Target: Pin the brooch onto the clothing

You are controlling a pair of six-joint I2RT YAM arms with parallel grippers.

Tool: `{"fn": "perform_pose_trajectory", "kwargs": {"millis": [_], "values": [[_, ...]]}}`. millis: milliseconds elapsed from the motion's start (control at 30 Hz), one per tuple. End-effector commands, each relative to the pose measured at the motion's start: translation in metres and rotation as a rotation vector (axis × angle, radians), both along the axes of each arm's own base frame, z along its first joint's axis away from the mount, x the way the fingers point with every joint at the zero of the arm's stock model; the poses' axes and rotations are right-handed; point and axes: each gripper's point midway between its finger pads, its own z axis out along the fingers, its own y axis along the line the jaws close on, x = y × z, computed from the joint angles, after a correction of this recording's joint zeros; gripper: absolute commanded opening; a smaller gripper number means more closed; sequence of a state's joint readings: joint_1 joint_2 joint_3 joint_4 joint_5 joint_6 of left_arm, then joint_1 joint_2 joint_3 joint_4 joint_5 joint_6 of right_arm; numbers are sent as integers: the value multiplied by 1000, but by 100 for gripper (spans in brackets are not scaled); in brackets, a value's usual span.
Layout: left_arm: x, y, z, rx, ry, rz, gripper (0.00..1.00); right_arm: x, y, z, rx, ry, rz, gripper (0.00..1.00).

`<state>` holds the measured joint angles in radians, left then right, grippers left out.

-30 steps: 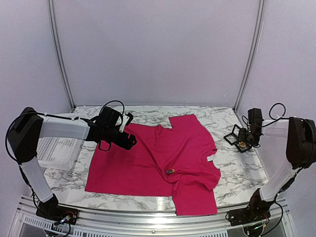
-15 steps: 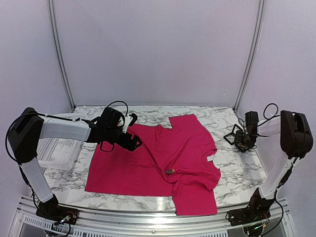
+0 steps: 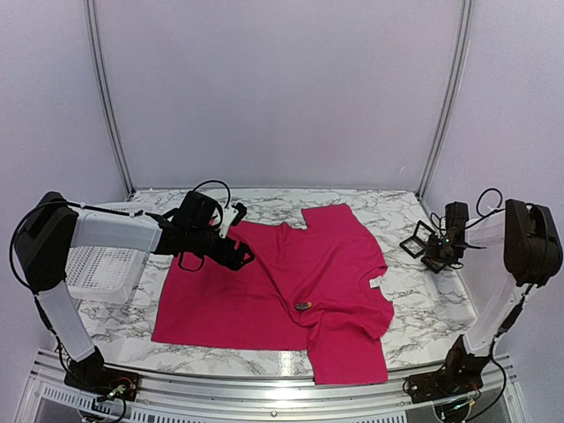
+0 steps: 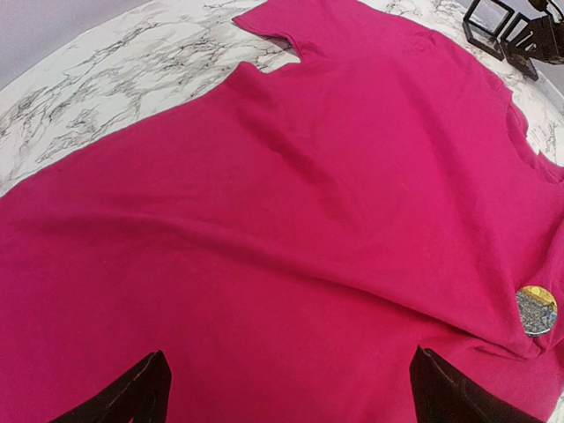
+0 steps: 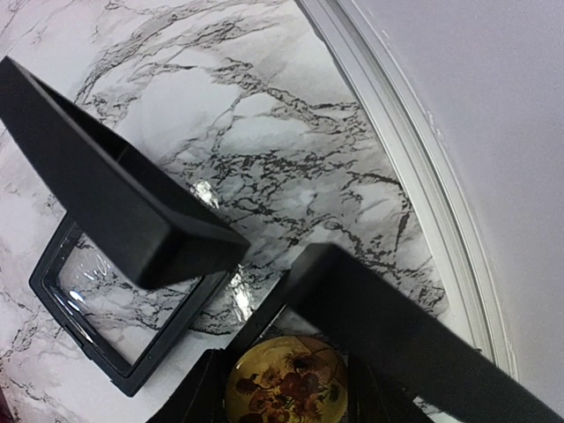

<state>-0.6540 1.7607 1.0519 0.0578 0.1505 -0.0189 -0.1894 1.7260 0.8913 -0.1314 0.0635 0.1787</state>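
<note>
Marble table (image 3: 423, 304), crimson T-shirt (image 3: 264, 282), white neck label (image 3: 376, 281)

Pink T-shirt (image 3: 282, 278) flat on the surface (image 3: 416, 310), left tool (image 3: 240, 257) over its far edge, right tool (image 3: 434, 256) at a black case (image 3: 411, 244).

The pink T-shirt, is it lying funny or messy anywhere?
Yes. The crimson-pink fabric T-shirt lies sideways on the white marbled table, creased, its neck turned to the right. A small round glittery disc sits on a fold near its middle.
</note>
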Motion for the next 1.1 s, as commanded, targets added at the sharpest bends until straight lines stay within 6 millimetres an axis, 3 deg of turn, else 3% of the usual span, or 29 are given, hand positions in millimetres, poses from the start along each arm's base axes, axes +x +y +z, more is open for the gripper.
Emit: {"fn": "perform_pose_trajectory", "kwargs": {"millis": [0, 267, 467, 633, 767, 967, 1067], "values": [[0, -6, 18, -41, -35, -21, 97, -12, 3, 0, 6, 28, 16, 40], [-3, -9, 25, -65, -48, -47, 97, -13, 8, 22, -11, -5, 44, 35], [-5, -10, 31, -83, -62, -57, 97, -18, 9, 24, -18, 2, 52, 35], [-8, -12, 31, -90, -54, -69, 97, -20, 6, 17, -40, 38, 56, 58], [-8, -13, 30, -94, -50, -75, 97, -14, 4, 3, -47, 71, 65, 61], [-9, -13, 30, -95, -49, -78, 97, -14, 3, -14, -57, 122, 75, 57], [-9, -13, 30, -96, -48, -79, 97, -16, 4, -12, -64, 116, 76, 42]]}}
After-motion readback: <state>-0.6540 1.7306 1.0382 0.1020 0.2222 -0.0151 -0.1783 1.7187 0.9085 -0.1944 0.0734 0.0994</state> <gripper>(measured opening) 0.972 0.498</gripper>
